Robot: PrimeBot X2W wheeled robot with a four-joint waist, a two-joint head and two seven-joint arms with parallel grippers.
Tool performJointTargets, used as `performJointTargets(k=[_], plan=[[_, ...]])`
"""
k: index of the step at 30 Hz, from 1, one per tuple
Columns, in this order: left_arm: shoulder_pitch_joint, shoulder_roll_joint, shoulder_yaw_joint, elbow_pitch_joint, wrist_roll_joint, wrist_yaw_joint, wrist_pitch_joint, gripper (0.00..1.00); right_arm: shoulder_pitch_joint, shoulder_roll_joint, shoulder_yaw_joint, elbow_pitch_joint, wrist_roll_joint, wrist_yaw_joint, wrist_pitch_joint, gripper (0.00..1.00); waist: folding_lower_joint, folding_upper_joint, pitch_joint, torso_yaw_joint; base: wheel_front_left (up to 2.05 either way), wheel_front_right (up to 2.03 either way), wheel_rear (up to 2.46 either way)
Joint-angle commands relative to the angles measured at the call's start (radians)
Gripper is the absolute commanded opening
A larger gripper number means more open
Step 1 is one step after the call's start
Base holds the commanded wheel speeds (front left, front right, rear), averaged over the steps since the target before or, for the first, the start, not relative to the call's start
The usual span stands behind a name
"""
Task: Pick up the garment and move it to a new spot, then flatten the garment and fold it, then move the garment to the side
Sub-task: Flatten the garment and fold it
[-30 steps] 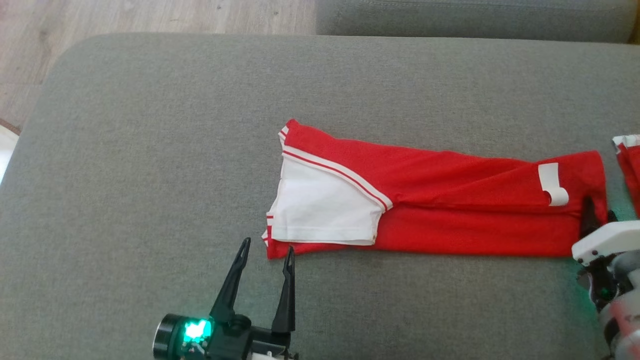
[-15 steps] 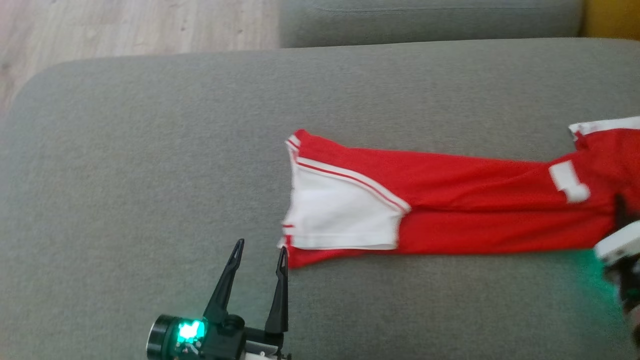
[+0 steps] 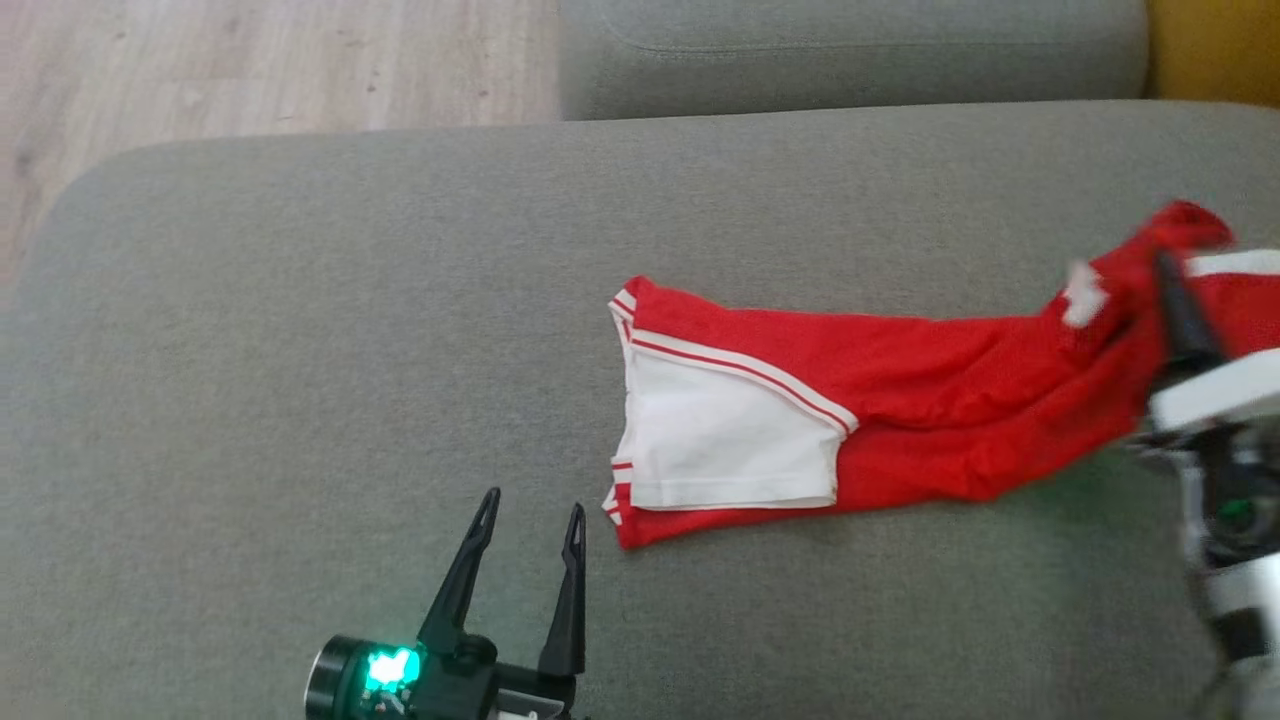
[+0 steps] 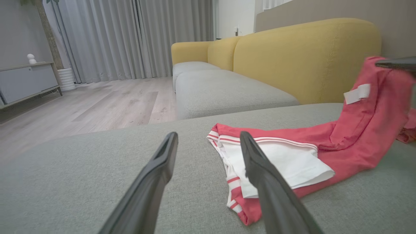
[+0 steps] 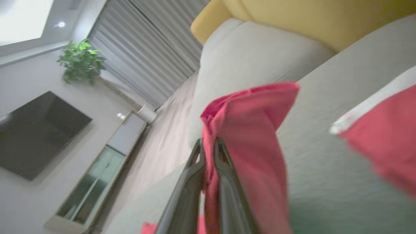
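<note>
The garment (image 3: 900,400) is a red jersey with a white sleeve and striped trim, lying stretched across the grey cushion (image 3: 300,330). Its right end is lifted off the cushion, pinched in my right gripper (image 3: 1170,275), which is shut on the red fabric (image 5: 247,136). The rest still rests on the cushion, sleeve end (image 4: 276,159) toward my left. My left gripper (image 3: 530,510) stands open just off the garment's near left corner, touching nothing; its two dark fingers (image 4: 156,175) frame that corner in the left wrist view.
A second red and white cloth (image 3: 1240,300) lies at the cushion's right edge behind the right gripper. Another grey seat (image 3: 850,50) and a yellow sofa back (image 4: 305,55) stand beyond. Wooden floor (image 3: 250,60) lies past the cushion's far left edge.
My right gripper has shut on the garment's right end and raised it up and away from me, bunching the fabric. The head camera has shifted. The left gripper has stayed open in place.
</note>
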Motion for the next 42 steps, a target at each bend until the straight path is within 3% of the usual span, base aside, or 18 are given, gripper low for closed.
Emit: performJointTargets(k=[1, 6, 10, 15, 18, 19, 20, 21, 28, 31, 35, 39, 42], plan=[[-0.01, -0.011, 0.034, -0.025, 0.008, -0.005, -0.009, 1.0, -0.011, 0.02, 0.023, -0.064, -0.004, 0.007, 0.014, 0.0, 0.0001, 0.0, -0.003, 0.014, 0.0, 0.0, 0.0], [-0.01, -0.008, 0.034, -0.018, 0.019, -0.023, -0.009, 1.0, -0.004, 0.174, 0.068, -0.164, -0.05, 0.007, 0.087, 0.0, 0.0001, 0.0, -0.001, 0.051, 0.0, 0.0, 0.0], [-0.013, -0.006, 0.033, -0.012, 0.027, -0.034, -0.009, 1.0, -0.018, 0.273, 0.105, -0.177, -0.103, 0.007, 0.131, 0.0, 0.0001, 0.0, 0.009, 0.078, 0.0, 0.0, 0.0], [-0.028, -0.012, 0.027, 0.003, 0.034, -0.048, -0.009, 1.0, -0.038, 0.307, 0.183, -0.145, -0.119, 0.007, 0.152, 0.0, 0.0001, 0.0, 0.024, 0.112, 0.0, 0.0, 0.0], [-0.037, -0.016, 0.026, 0.011, 0.038, -0.053, -0.009, 1.0, -0.05, 0.308, 0.27, -0.117, -0.069, 0.007, 0.125, 0.0, 0.0001, 0.0, 0.031, 0.123, 0.0, 0.0, 0.0], [-0.04, -0.018, 0.027, 0.012, 0.039, -0.054, -0.009, 1.0, -0.054, 0.308, 0.3, -0.106, -0.052, 0.007, 0.116, 0.15, 0.0001, 0.0, 0.033, 0.126, 0.0, 0.0, 0.0], [-0.042, -0.02, 0.027, 0.012, 0.04, -0.054, -0.009, 1.0, -0.059, 0.308, 0.328, -0.098, -0.032, 0.007, 0.105, 0.41, 0.0001, 0.0, 0.033, 0.127, 0.0, 0.0, 0.0], [-0.043, -0.021, 0.028, 0.013, 0.041, -0.054, -0.009, 1.0, -0.065, 0.308, 0.347, -0.085, -0.015, 0.007, 0.085, 1.0, 0.0001, 0.0, 0.033, 0.128, 0.0, 0.0, 0.0], [-0.043, -0.028, 0.039, 0.018, 0.04, -0.053, -0.009, 1.0, -0.102, 0.308, 0.402, -0.023, -0.023, 0.007, -0.055, 1.0, 0.0001, 0.0, 0.012, 0.112, 0.0, 0.0, 0.0], [-0.035, -0.03, 0.055, 0.012, 0.031, -0.05, -0.009, 1.0, -0.101, 0.279, 0.376, -0.027, -0.15, 0.007, -0.159, 1.0, 0.0001, 0.0, -0.007, 0.089, 0.0, 0.0, 0.0], [-0.014, -0.037, 0.094, 0.003, -0.003, -0.048, -0.009, 1.0, -0.048, 0.177, 0.345, -0.063, -0.331, 0.007, -0.29, 1.0, 0.0001, 0.0, -0.039, 0.044, 0.0, 0.0, 0.0], [0.012, -0.043, 0.134, -0.002, -0.027, -0.04, -0.009, 1.0, 0.052, 0.105, 0.271, -0.066, -0.495, 0.007, -0.336, 1.0, 0.0001, 0.0, -0.083, 0.002, 0.0, 0.0, 0.0], [0.028, -0.048, 0.159, -0.007, -0.033, -0.034, -0.009, 1.0, 0.137, 0.092, 0.187, -0.067, -0.607, 0.007, -0.342, 1.0, 0.0001, 0.0, -0.105, -0.023, 0.0, 0.0, 0.0]])
